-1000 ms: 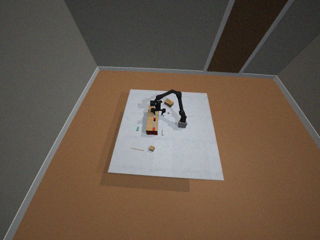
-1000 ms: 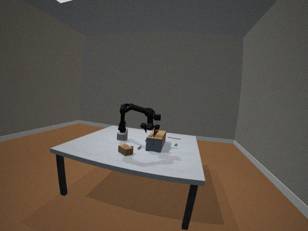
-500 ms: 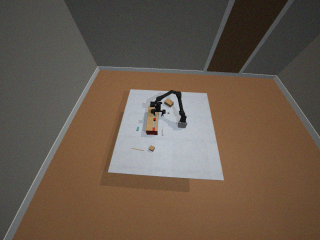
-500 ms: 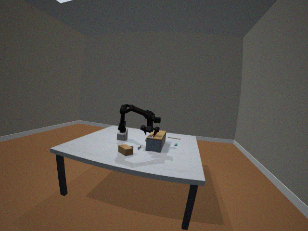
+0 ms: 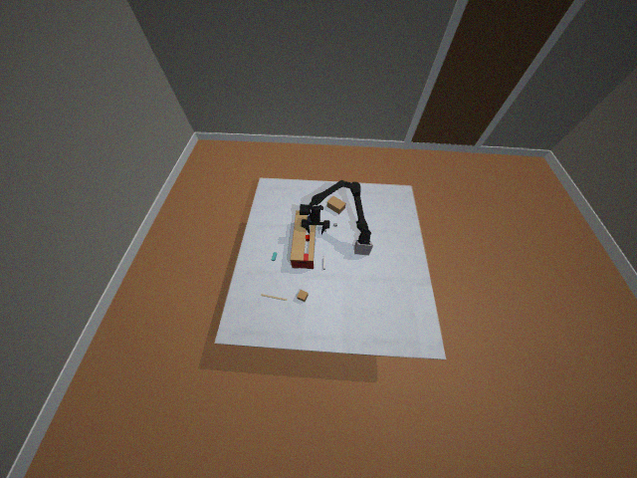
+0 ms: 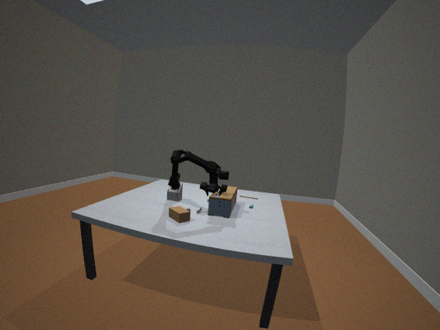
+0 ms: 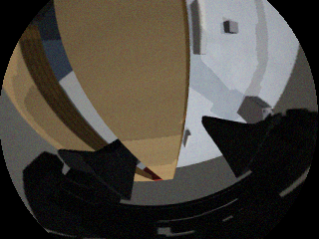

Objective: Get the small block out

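Observation:
The long box [image 5: 297, 248] [image 6: 223, 205] has a tan top and lies on the white table [image 5: 359, 314] [image 6: 135, 209]. A slot along its top shows a small red block [image 5: 307, 238] inside, near the middle of the box. My gripper [image 5: 316, 229] [image 6: 214, 192] [image 7: 171, 124] is open and empty, low over one end of the box with its fingers straddling the box's long edge. In the wrist view the tan box top [image 7: 120, 60] fills the left half and a red sliver shows between the fingertips.
A larger tan block [image 5: 336, 204] [image 6: 179, 214] stands beside the arm. A small tan cube [image 5: 302, 295], a thin stick [image 5: 273, 297] [image 6: 248, 196], a teal piece [image 5: 274, 255] [image 6: 251, 206], a white rod [image 5: 322, 263] [image 7: 198, 23] and a small grey bit [image 5: 335, 224] [image 7: 230, 26] lie around the box. The arm's base [image 5: 363, 248] [image 6: 174, 194] is beside the box.

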Robot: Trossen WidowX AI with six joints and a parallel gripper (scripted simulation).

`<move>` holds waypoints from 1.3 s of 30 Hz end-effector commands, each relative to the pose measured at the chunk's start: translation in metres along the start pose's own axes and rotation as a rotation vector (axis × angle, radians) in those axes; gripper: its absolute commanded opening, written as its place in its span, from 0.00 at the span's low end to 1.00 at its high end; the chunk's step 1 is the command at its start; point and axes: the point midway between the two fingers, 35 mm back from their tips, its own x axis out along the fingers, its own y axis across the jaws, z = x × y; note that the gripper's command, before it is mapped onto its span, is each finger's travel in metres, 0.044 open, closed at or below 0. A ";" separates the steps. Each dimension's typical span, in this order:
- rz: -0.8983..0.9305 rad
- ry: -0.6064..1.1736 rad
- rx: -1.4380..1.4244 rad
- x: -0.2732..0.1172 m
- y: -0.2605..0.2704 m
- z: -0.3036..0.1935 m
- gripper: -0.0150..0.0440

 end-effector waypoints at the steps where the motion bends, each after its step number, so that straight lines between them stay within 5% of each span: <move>1: 0.000 0.000 0.000 0.000 0.000 0.000 0.93; 39: -0.001 0.005 0.000 0.036 -0.001 -0.096 0.93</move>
